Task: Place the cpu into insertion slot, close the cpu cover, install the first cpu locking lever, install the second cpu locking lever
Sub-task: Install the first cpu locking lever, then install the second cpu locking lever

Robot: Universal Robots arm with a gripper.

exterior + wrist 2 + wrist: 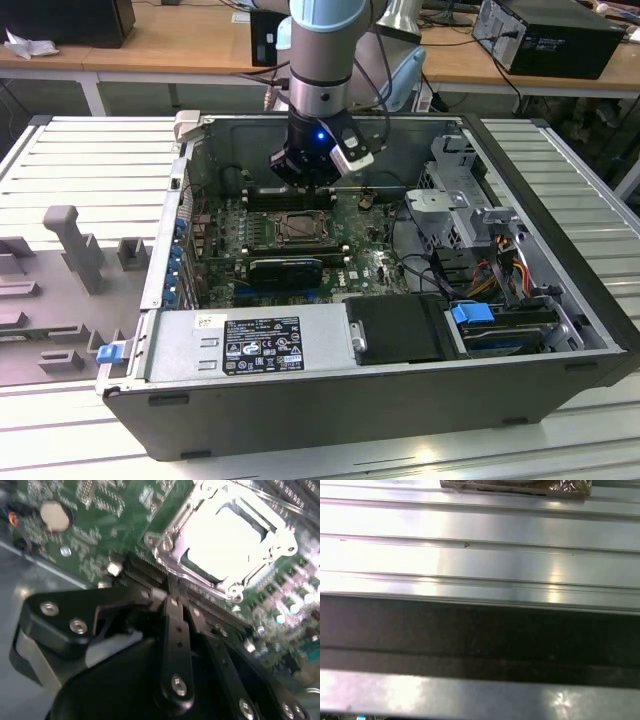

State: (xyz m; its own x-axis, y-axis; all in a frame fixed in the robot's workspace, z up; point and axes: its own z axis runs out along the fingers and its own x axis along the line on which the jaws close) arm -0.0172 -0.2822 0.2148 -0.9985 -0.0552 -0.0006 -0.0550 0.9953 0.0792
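Note:
In the exterior view my gripper (303,183) hangs low inside the open computer case, just behind the insertion slot (300,228) on the green motherboard. In the second wrist view the cpu (227,535) lies in the socket as a bright pale square. The silver cpu cover (167,542) lies flat around it, and the chip shows through its window. My gripper (176,599) sits a short way off the cover's near edge, over the dark memory slots. Its black fingers (175,630) meet at the tips with nothing between them.
A black graphics card (285,270) lies in front of the socket. The drive cage (455,210) and cables fill the case on the exterior view's right. A coin battery (55,516) sits on the board. The ribbed metal table (480,530) surrounds the case.

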